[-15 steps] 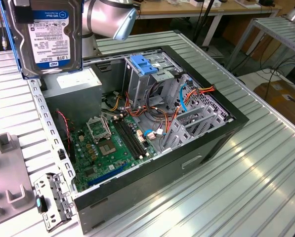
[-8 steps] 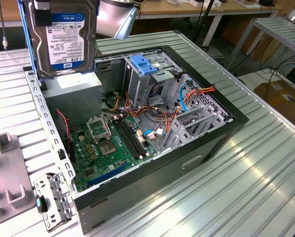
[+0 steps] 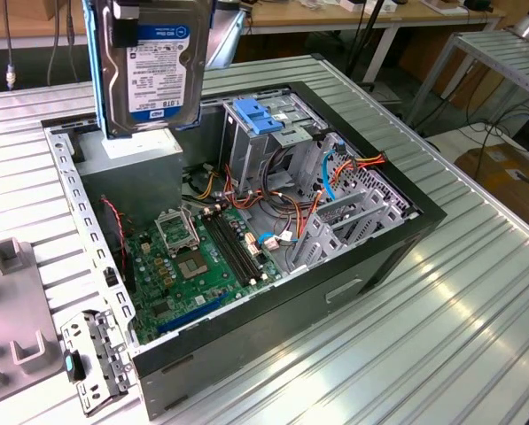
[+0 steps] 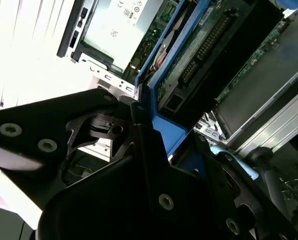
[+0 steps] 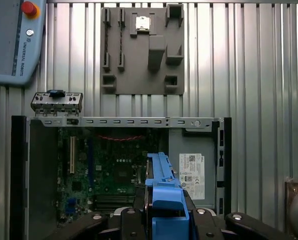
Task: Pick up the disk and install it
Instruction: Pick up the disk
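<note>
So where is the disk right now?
The disk is up in the air at the exterior view's top left, held upright by the tool above the open computer case, near its grey box.

exterior view: bright, even | second wrist view: table (image 4: 20,52) glare-blown, tool (image 4: 169,134) dark, perhaps blurred | first wrist view: evenly lit

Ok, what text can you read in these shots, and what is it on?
Nothing I can quote with confidence.
Label on the disk: white with a blue band, print too small to read.
Sticker on the grey box: print too small to read.
Motherboard: markings too small to read.
</note>
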Robot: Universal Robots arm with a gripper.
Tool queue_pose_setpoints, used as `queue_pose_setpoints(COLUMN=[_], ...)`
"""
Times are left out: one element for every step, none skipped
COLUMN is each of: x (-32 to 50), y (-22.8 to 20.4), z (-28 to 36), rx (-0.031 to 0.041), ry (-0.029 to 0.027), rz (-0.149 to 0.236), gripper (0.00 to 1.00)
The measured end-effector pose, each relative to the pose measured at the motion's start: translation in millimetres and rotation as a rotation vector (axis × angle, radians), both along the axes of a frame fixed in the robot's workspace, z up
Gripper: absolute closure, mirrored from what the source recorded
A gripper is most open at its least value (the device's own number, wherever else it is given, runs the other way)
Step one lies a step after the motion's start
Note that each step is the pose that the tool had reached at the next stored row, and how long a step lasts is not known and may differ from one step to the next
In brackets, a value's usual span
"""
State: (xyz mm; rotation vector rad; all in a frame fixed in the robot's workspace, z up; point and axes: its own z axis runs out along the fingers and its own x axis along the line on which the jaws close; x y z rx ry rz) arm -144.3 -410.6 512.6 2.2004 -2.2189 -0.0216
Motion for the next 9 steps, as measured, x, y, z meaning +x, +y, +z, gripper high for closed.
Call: queue_pose_setpoints(x=[4.9,10.8,14.5,17.5,19.4,22.0,23.5,28.2,31.1], y=[-0.6,-1.5,-1.9,-2.2,-2.4,-2.7,-2.8,-3.1,-3.2], z=[-0.4,-0.9,-1.2,-1.5,-1.7,-1.9,-2.1,-2.5,-2.7], rx=[0.0,0.0,0.0,0.0001,0.0,-0.0001,0.0,0.0,0.0], ry=[0.0,0.0,0.0,0.0,0.0,0.0001,0.0,0.0,0.0], rz=[0.0,0.0,0.0,0.0,0.0,0.0,0.0,0.0,0.0], gripper=[0.63,0.63,0.63,0.63,0.63,0.63,0.63,0.63,0.63])
